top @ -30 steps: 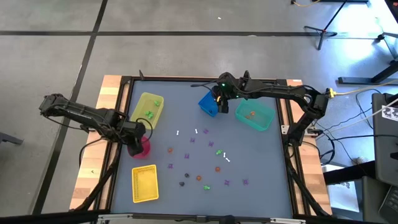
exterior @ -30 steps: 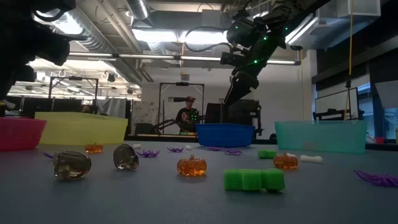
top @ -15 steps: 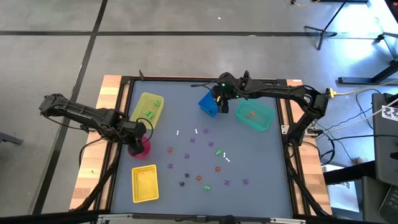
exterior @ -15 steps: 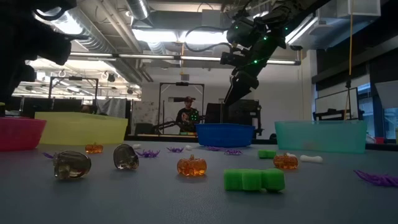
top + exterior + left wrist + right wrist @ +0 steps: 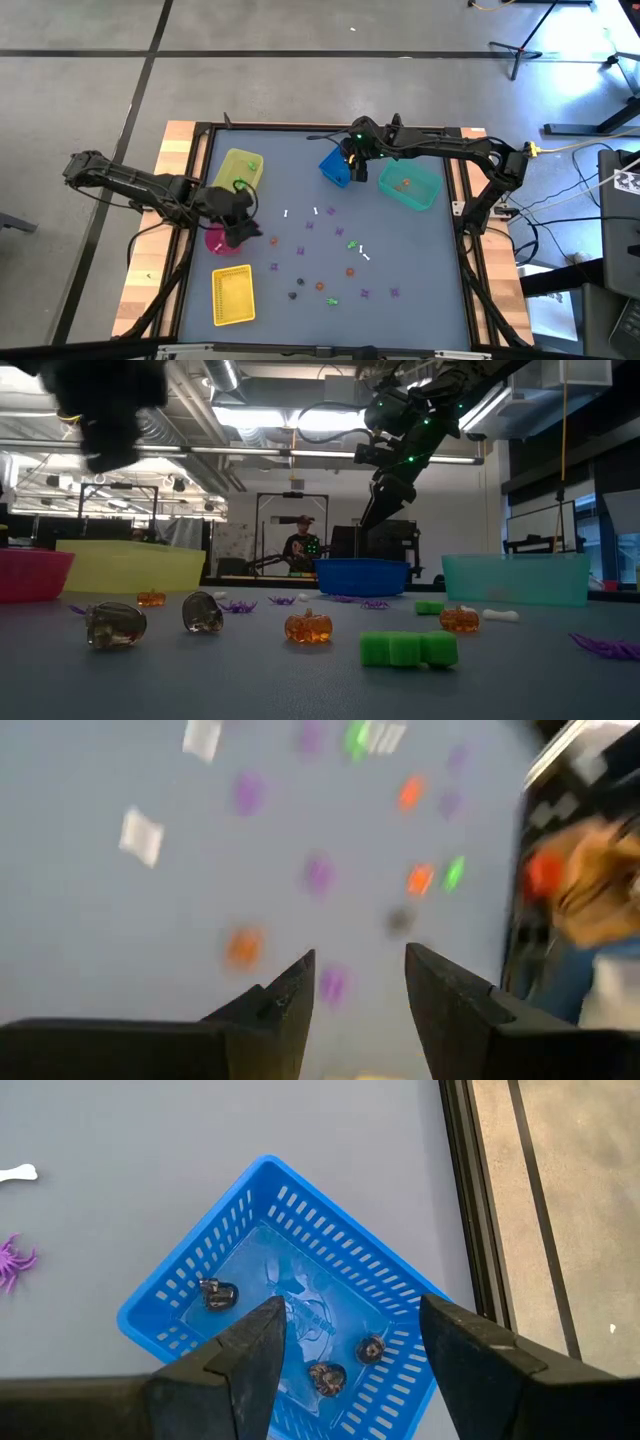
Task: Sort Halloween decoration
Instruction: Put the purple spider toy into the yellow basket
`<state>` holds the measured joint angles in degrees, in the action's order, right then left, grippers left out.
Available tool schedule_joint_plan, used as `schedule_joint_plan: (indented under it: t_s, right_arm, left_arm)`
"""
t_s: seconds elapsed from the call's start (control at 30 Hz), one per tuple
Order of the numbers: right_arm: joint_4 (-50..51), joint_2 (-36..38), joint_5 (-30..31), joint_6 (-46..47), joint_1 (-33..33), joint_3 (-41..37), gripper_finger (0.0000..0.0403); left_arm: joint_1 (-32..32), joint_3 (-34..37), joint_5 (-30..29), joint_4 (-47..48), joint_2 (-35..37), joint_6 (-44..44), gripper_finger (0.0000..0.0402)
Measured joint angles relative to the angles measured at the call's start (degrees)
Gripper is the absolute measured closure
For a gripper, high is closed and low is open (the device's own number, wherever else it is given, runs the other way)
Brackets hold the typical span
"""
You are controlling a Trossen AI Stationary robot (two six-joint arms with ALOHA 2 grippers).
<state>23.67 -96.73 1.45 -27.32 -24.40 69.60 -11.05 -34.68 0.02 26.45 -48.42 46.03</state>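
The Halloween decoration pieces lie scattered on the grey table [image 5: 420,250]: purple spiders [image 5: 310,226], orange pumpkins [image 5: 308,627], two green pieces [image 5: 408,649], white bones [image 5: 365,255] and dark skulls [image 5: 115,625]. My left gripper [image 5: 360,965] is open and holds nothing. It hovers beside the pink bin [image 5: 218,242], just right of it in the high view [image 5: 246,230]. My right gripper [image 5: 350,1315] is open above the blue basket [image 5: 290,1340], which holds three dark skulls [image 5: 218,1294].
A yellow bin [image 5: 238,172] with green pieces stands at the far left. A teal bin [image 5: 409,186] with an orange piece stands at the far right, and a flat yellow basket [image 5: 233,295] at the near left. A person [image 5: 301,548] shows in the room behind.
My left gripper has moved from over the pink bin toward the table's right edge, out over the open table. My right gripper has kept still above the blue basket.
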Motion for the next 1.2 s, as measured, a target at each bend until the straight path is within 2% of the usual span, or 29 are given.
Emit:
schedule_joint_plan:
  t_s: [0.2, 0.33, 0.5, 0.67, 0.83, 1.2]
  right_arm:
    - [-0.01, 0.00, 0.00, 0.00, 0.01, 0.00, 0.0173]
    - [0.01, 0.00, 0.00, -0.01, 0.02, 0.00, 0.0173]
    - [0.00, 0.00, 0.00, 0.00, 0.01, 0.00, 0.0173]
    - [-0.01, 0.00, 0.00, -0.01, 0.02, 0.00, 0.0173]
    - [0.00, 0.00, 0.00, 0.00, 0.02, 0.00, 0.0173]
    - [-0.03, 0.00, 0.00, 0.01, 0.02, 0.00, 0.0173]
  left_arm:
    - [-0.02, -0.09, -8.38, -18.24, -3.74, -15.53, 0.0261]
    - [-0.01, -0.11, -9.87, -26.13, -9.04, -25.18, 0.0261]
    - [-0.02, -0.10, -10.03, -32.55, -16.93, -32.38, 0.0261]
    - [-0.06, -0.09, -9.55, -37.10, -25.16, -33.12, 0.0261]
    - [-0.96, -0.09, -9.17, -37.67, -31.80, -32.80, 0.0261]
    - [-4.55, -0.04, -9.13, -40.97, -41.54, -34.66, 0.0261]
